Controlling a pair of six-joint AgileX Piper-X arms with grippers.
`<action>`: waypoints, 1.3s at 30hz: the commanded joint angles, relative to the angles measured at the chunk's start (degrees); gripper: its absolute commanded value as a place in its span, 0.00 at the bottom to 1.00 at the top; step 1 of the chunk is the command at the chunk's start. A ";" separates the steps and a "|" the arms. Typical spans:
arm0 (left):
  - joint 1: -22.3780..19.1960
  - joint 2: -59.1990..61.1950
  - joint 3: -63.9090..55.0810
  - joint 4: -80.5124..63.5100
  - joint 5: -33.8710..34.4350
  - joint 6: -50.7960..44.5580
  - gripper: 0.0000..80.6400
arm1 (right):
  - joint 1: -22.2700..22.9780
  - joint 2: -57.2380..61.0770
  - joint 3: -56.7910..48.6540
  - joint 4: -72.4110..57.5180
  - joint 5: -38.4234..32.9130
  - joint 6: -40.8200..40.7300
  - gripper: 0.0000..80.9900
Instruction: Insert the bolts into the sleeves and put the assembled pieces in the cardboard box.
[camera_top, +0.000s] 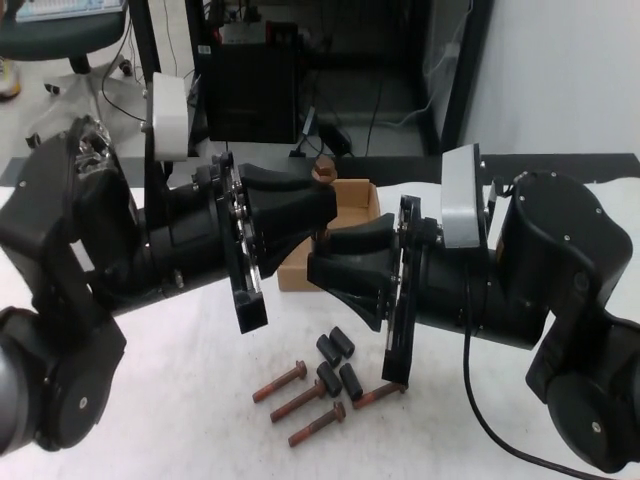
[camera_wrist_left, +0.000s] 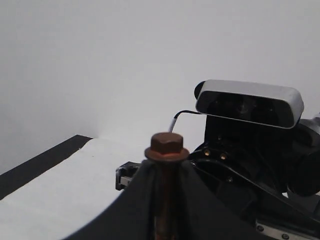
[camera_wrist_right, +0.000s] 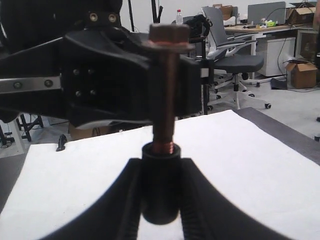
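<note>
While left fingers (camera_wrist_left: 117, 215) clamp bolt (camera_wrist_left: 166, 146) | right fingers (camera_wrist_right: 116, 200) clamp sleeve (camera_wrist_right: 160, 187) | tip at sleeve, coaxial

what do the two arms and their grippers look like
The left arm and right arm are glossy black with rounded joints. The left gripper and right gripper have broad black tapering fingers. Pale grey wrist cameras; a black cable hangs by the right arm.

No writing, label, number or sign can be read in any of the views
</note>
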 joint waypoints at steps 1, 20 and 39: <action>-0.04 -0.17 -0.16 0.74 -0.74 1.08 0.00 | -0.09 -0.65 -0.50 -1.54 -0.26 -0.48 0.01; 0.17 -0.17 -0.16 -1.48 6.34 -5.39 0.70 | -0.19 -0.65 -0.50 -1.65 -0.26 -0.49 0.01; 11.74 -11.37 -0.16 -9.18 -8.22 -7.23 0.00 | -6.17 -0.65 -4.05 11.75 8.68 1.06 0.01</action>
